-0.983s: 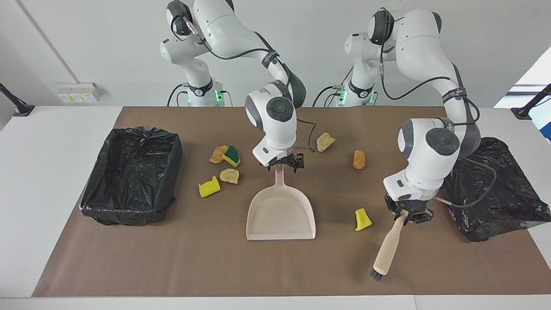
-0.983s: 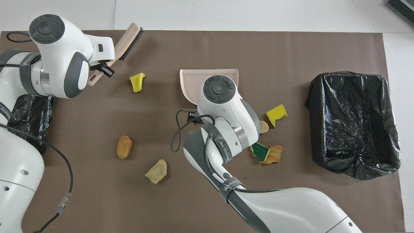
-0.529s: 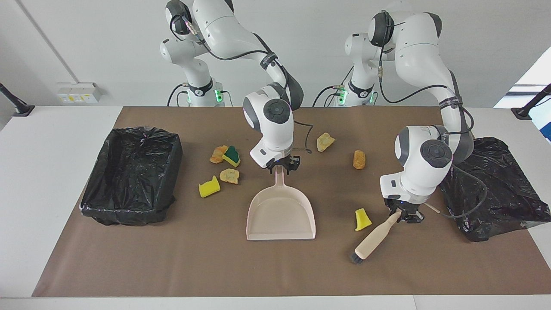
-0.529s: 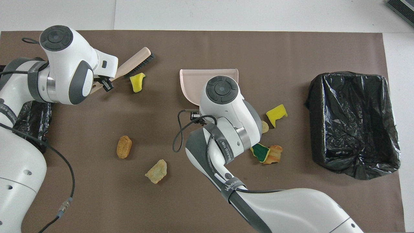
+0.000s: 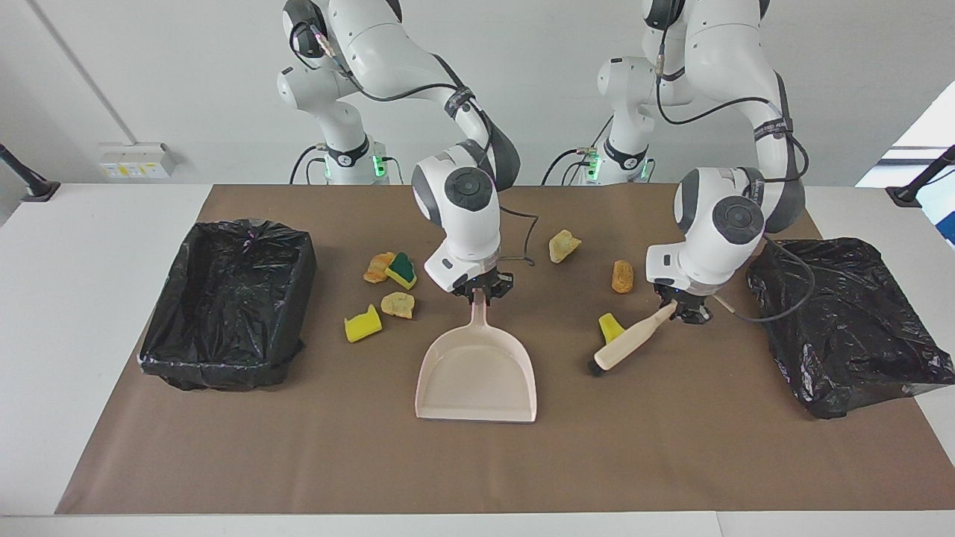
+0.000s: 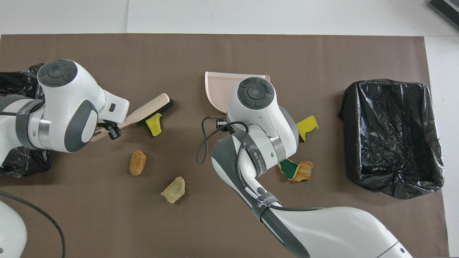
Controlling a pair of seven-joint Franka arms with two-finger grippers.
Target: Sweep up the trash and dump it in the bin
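Note:
My right gripper (image 5: 483, 292) is shut on the handle of the beige dustpan (image 5: 477, 377), whose mouth faces away from the robots. My left gripper (image 5: 680, 309) is shut on the beige brush (image 5: 628, 343), held low and slanted, its black bristles (image 6: 157, 113) against a yellow sponge chunk (image 5: 609, 327). More trash lies on the mat: an orange lump (image 5: 622, 275), a tan lump (image 5: 563, 245), and near the bin a yellow chunk (image 5: 362, 324), a tan lump (image 5: 398, 304), a green-topped sponge (image 5: 401, 270) and an orange lump (image 5: 380, 267). The black-lined bin (image 5: 231, 298) stands at the right arm's end.
A brown mat (image 5: 298, 447) covers the table. A loose black plastic bag (image 5: 843, 321) lies at the left arm's end, close to the left arm's wrist. In the overhead view the right wrist (image 6: 256, 104) hides the dustpan's handle and part of the trash near the bin.
The right gripper closed on the dustpan handle and the pan turned slightly. The left gripper drew the brush toward the robots, pushing the yellow chunk along with it.

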